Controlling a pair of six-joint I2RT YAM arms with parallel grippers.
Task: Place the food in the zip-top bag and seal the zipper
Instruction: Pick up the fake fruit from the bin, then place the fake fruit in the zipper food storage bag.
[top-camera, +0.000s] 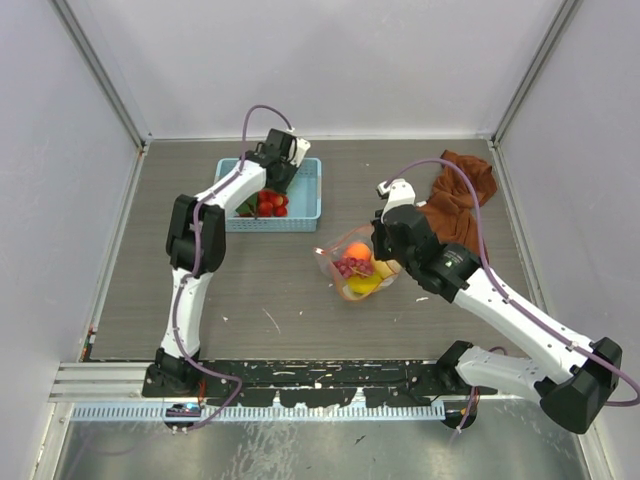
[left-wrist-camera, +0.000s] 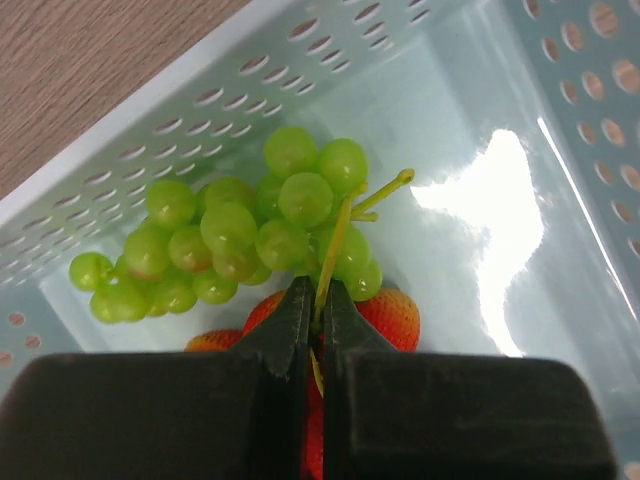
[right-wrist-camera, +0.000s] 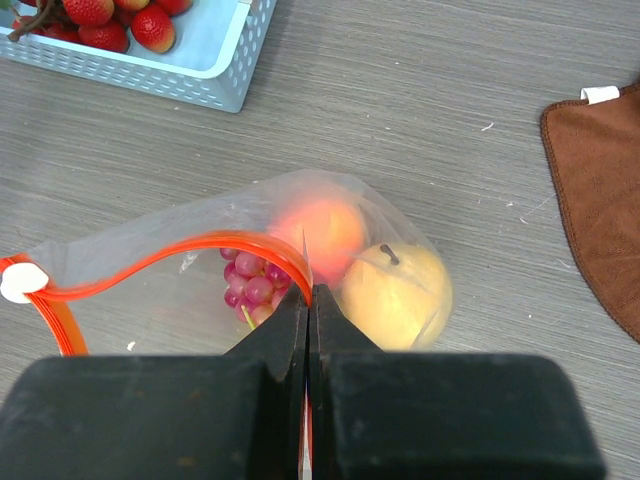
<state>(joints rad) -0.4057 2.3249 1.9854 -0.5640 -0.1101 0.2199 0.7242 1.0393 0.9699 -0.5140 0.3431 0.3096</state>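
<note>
Loading step: left gripper (left-wrist-camera: 313, 300) pinches the stem of the green toy grape bunch (left-wrist-camera: 240, 240) in the light-blue perforated plastic basket (left-wrist-camera: 200, 110). Right gripper (right-wrist-camera: 307, 298) pinches the red-orange zip strip (right-wrist-camera: 215, 240) of the clear thin plastic bag (right-wrist-camera: 140, 300) — mouth open, on the table. Next — probably lift the grapes clear and carry them to the mouth.

A light-blue perforated basket (top-camera: 306, 192) sits far left on the grey wood-grain worktop (top-camera: 250, 290); a rust-brown cloth (top-camera: 465, 195) lies crumpled far right.
</note>
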